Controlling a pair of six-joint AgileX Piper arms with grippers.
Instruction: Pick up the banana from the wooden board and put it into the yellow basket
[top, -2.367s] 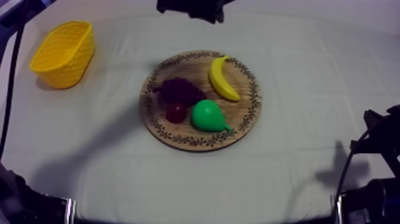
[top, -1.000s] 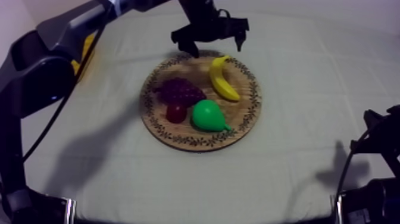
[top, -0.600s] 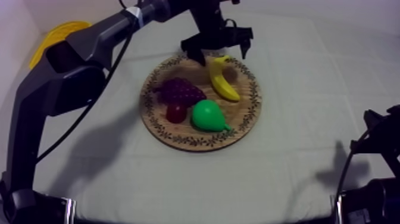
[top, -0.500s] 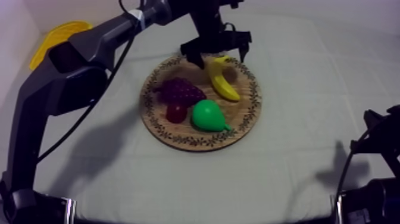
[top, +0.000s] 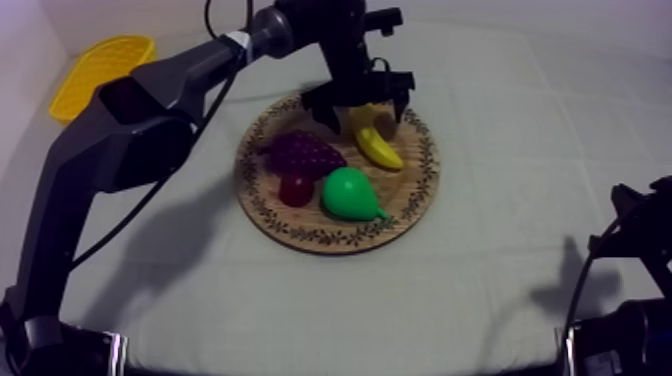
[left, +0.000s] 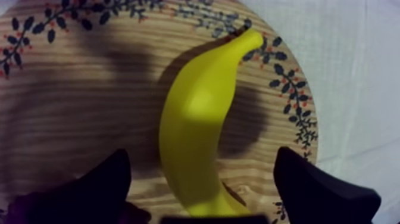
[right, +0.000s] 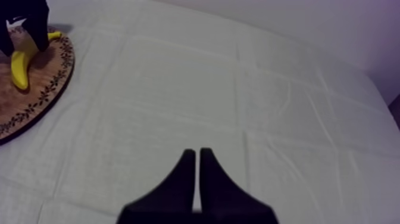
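At the far left we see the yellow basket (top: 100, 60), well apart from the wooden board (top: 400, 215). On the board lie the grapes (top: 300, 152), with the small red fruit (top: 295, 188) just beside them. Next come the pear (top: 352, 194) and, toward the board's right rim, the banana (top: 378, 142). Our left gripper (top: 360, 108) hangs over the banana's far end, fingers spread wide, one on each side of it. In the left wrist view, bare board shows between each finger and the banana. At the right, over the bare cloth (right: 238, 107), our right gripper (right: 195, 173) has its fingers pressed together on nothing.
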